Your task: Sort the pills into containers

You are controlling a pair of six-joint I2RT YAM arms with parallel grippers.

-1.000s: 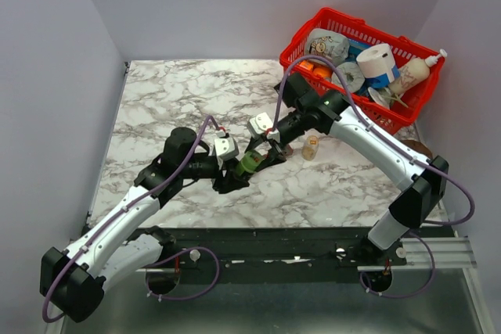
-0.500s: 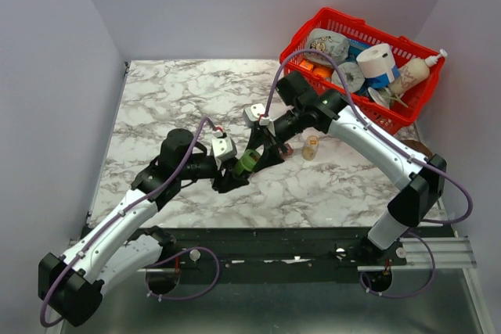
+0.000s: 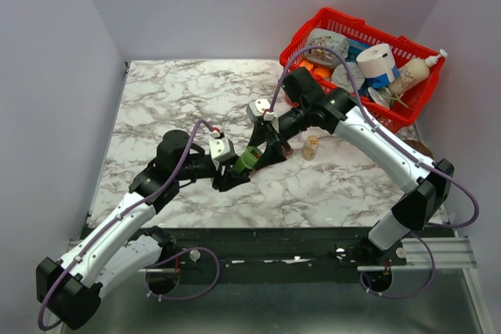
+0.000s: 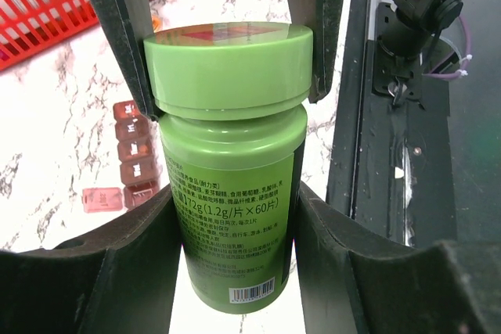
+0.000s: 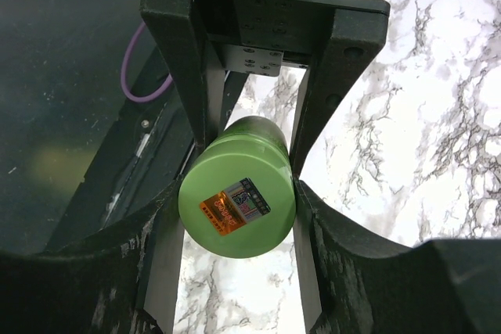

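Note:
A green pill bottle (image 3: 247,162) is held between both grippers above the marble table. My left gripper (image 3: 237,170) is shut on its body (image 4: 231,193). My right gripper (image 3: 258,154) is shut on its green cap (image 5: 237,207), which bears an orange sticker. The right fingers (image 4: 125,37) flank the cap in the left wrist view. The left fingers (image 5: 184,60) show behind the bottle in the right wrist view. The reddish-brown organiser strip (image 4: 131,146) lies on the table beyond the bottle. In the top view it is mostly hidden under the right gripper.
A small tan bottle (image 3: 311,147) stands just right of the grippers. A red plastic basket (image 3: 407,119) full of household items sits at the back right and also shows in the left wrist view (image 4: 47,5). The black rail (image 3: 313,244) runs along the near edge.
The right wrist has shifted and turned a little while shut on the cap. The left gripper and the bottle have stayed about where they were.

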